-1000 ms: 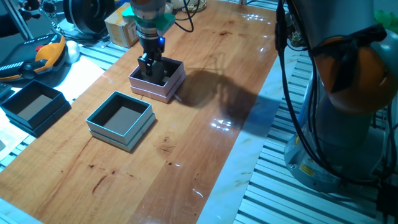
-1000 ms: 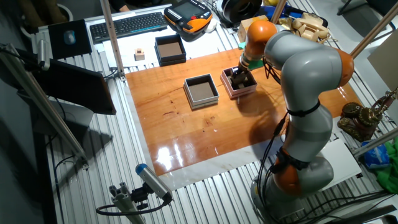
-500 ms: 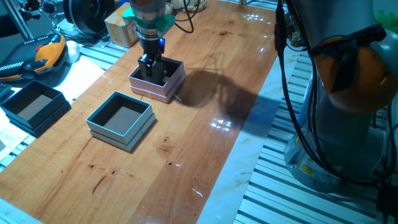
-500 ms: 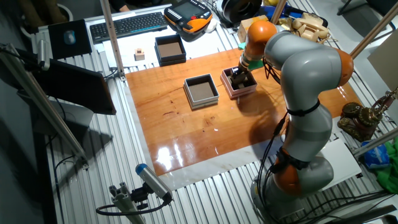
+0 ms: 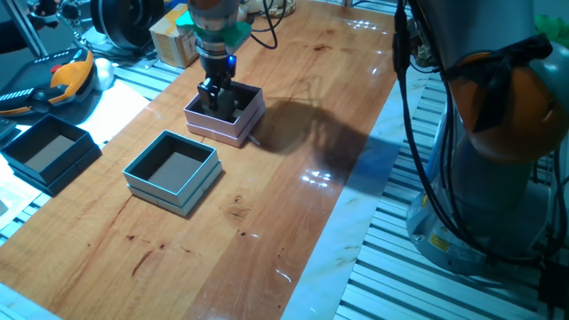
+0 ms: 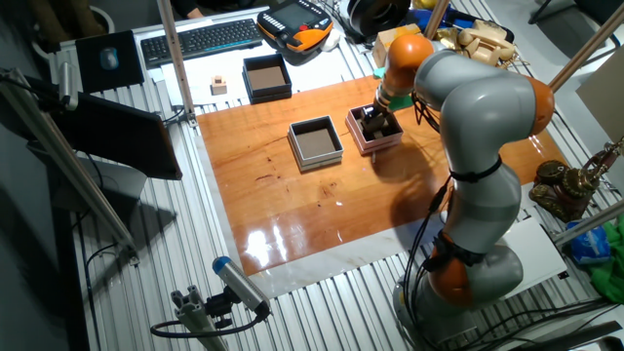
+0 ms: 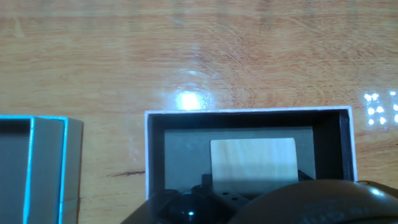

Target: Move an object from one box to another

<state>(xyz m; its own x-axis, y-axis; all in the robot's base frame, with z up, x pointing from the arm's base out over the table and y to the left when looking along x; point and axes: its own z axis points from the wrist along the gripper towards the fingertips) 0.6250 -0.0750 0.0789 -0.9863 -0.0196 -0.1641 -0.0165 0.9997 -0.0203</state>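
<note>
Your gripper (image 5: 215, 100) is down inside the pink-lilac box (image 5: 251, 120), fingers pointing straight at the floor of it, and from either fixed camera you cannot tell how far apart the jaws stand. The hand view doesn't settle it either: only the dark body of the hand fills the bottom edge. What that view does give you is one pale wooden block (image 7: 254, 162) held between the fingers, above the brown floor of the pink-lilac box. Count the boxes: three. The pink-lilac one under your tool, one teal-blue box (image 5: 142, 180) just beside it on the wooden table (image 5: 302, 133) with nothing showing on its dark floor, and one black box (image 5: 78, 157) off the wood on the slatted bench. One arm (image 6: 468, 117) in play: it rises from its base at the table's edge, bends over the top and reaches down with the wrist vertical above the pink-lilac box.
</note>
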